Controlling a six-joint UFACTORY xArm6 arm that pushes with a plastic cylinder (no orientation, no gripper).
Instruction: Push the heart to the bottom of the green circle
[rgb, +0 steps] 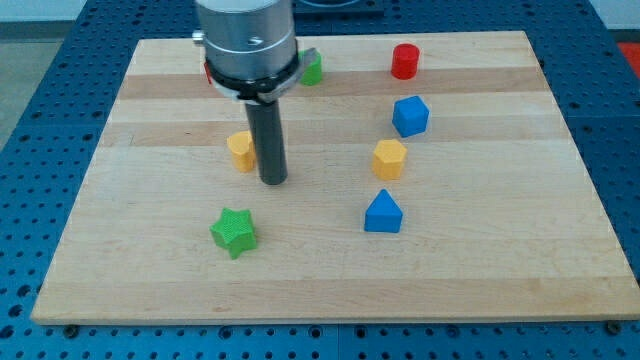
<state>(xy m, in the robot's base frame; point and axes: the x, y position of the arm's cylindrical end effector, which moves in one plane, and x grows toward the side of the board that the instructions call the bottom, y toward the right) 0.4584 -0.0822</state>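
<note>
My tip (273, 182) rests on the board just right of a yellow block (240, 150), touching or nearly touching it. The block looks like a heart, and the rod hides its right side. A green block (313, 70), partly covered by the arm's body, sits near the view's top, above and right of the tip. It seems to be the green circle. A sliver of a red block (208, 72) shows at the arm's left edge; I cannot make out its shape.
On the wooden board (500, 280) are a red cylinder (404, 61) at top right, a blue block (410, 116) below it, a yellow hexagon (389, 158), a blue triangle-like block (383, 212) and a green star (234, 232) at lower left.
</note>
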